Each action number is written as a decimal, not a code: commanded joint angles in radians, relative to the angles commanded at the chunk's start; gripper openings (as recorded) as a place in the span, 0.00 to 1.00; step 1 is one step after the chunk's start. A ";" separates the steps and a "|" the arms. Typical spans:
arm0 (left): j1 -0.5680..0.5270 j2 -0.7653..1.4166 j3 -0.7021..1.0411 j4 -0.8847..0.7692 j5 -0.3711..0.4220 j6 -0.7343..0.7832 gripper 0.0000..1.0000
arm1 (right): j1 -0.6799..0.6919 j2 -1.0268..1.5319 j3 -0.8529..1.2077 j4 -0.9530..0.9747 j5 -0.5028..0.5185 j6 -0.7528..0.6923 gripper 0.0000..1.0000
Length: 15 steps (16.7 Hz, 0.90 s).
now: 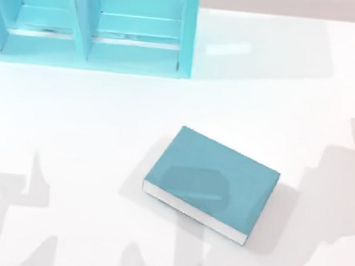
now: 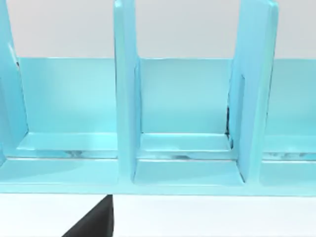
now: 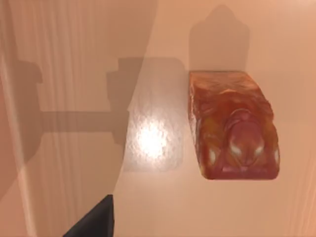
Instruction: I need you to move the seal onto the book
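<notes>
Seal (image 3: 232, 126) — unheld, book (image 1: 214, 177) mid-table

bright, even light is washing over the white table (image 1: 103, 119) in the top view, with soft grey arm shadows spreading along the bottom and right edges of the frame. a faint darker patch is sitting on the book (image 1: 210, 181) cover. the left wrist view is showing the shelf unit (image 2: 187, 123) clearly lit. the right wrist view is glowing warm orange, a glare spot shining left of the seal (image 3: 232, 126), blurred shadows falling across the upper left.
</notes>
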 joint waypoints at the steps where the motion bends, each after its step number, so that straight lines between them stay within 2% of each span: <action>1: 0.000 0.000 0.000 0.000 0.000 0.000 1.00 | 0.000 0.000 0.000 0.000 0.000 0.000 1.00; 6: 0.000 0.000 0.000 0.000 0.000 0.000 1.00 | 0.003 0.007 -0.029 0.036 0.000 0.003 1.00; 15: 0.000 0.000 0.000 0.000 0.000 0.000 1.00 | 0.003 0.090 -0.252 0.341 0.001 0.004 1.00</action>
